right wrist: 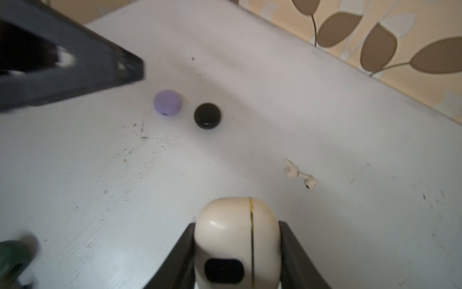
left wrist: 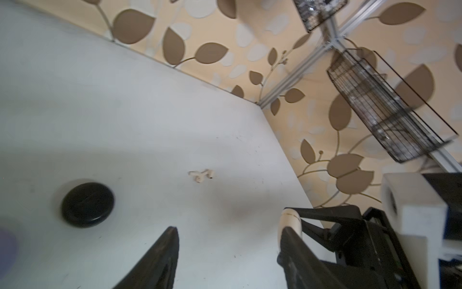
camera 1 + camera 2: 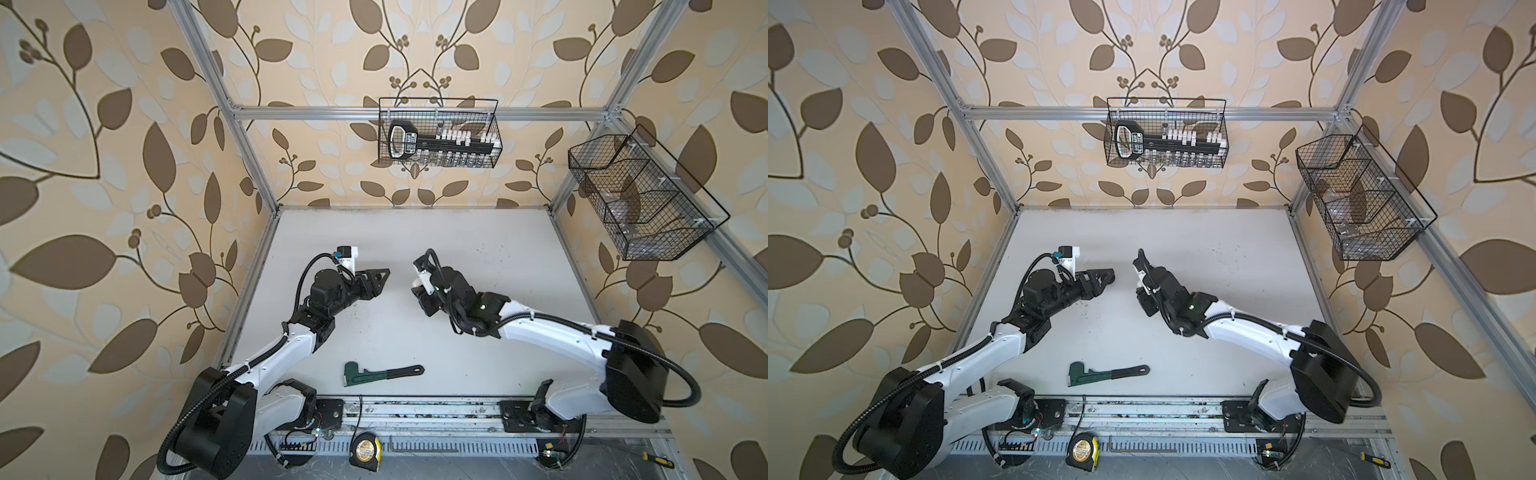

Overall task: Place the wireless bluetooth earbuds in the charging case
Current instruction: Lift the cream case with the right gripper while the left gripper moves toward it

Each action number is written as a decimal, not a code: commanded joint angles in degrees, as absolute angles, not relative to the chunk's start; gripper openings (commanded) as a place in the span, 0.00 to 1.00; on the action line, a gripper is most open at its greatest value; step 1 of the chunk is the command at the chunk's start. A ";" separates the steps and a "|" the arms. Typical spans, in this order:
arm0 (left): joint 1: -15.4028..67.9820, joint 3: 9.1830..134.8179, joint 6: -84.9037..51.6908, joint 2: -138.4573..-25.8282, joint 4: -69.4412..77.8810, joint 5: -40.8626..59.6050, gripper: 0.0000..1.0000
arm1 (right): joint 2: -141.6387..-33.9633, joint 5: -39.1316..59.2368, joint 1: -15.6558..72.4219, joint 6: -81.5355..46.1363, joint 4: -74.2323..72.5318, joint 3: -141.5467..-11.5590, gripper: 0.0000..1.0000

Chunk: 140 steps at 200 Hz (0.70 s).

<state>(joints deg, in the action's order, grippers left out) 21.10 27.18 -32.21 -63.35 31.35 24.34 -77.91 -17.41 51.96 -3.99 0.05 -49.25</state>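
Right wrist view, right gripper (image 1: pixel 237 225): jaws partly closed and clamped on both flanks of the cream charging case (image 1: pixel 232 245). The case's gold seam runs lengthwise between them, and its dark oval window faces the camera.
Left gripper (image 2: pixel 228 230): in the left wrist view the jaws stand apart with bare table (image 2: pixel 125 112) between the fingers (image 2: pixel 170 250); nothing is gripped.
Gap between grippers: in both top views the left tips point toward the right jaws across a short strip of open table, not touching.
White earbuds (image 1: pixel 300 174): two, lying on the table just beyond the right jaws and off to one side, stems close together. They are also ahead of the left jaws.
Black case (image 1: pixel 207 115): closed, farther out beyond the right jaws.
Lilac case (image 1: pixel 167 102): closed, just beside the black case but apart from it, near the left fingertip.
Table edge: the wall line runs well past the earbuds, which have open white surface all round.
Wrench (image 3: pixel 382 374): behind both jaws, near the rail, well apart.
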 commanded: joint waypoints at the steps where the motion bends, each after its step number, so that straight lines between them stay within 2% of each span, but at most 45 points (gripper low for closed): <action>1: 22.14 25.37 -27.53 -59.13 42.08 31.02 0.65 | -70.37 -23.21 55.45 6.70 -18.76 -38.29 0.29; 9: 22.31 24.67 -27.25 -57.99 43.12 31.22 0.65 | -67.40 -24.90 57.00 10.14 -23.27 -34.73 0.37; 13: 22.37 24.31 -27.05 -57.51 43.65 31.47 0.65 | -66.03 -25.76 57.58 11.48 -24.42 -33.64 0.38; 35: 23.23 23.12 -26.29 -56.43 46.35 33.66 0.65 | -60.06 -28.79 59.72 20.67 -33.63 -26.06 0.28; 59: 24.25 24.04 -25.66 -57.72 47.51 36.91 0.60 | -55.93 -27.98 59.85 26.25 -43.36 -19.63 0.27; 77: 24.90 25.11 -25.32 -59.13 47.64 39.49 0.56 | -54.27 -28.55 59.76 27.99 -44.97 -18.40 0.26; 102: 26.12 26.36 -24.42 -60.35 47.10 41.66 0.52 | -53.62 -24.14 59.40 30.31 -44.99 -16.95 0.22; 140: 30.37 30.37 -17.56 -60.47 36.47 40.85 0.49 | -56.18 -26.50 58.00 29.59 -47.17 -16.55 0.22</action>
<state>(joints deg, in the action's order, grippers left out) 28.05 26.09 -23.66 -60.95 40.34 39.03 -54.78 -25.67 59.05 27.70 -42.96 -17.15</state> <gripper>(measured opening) 0.495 0.446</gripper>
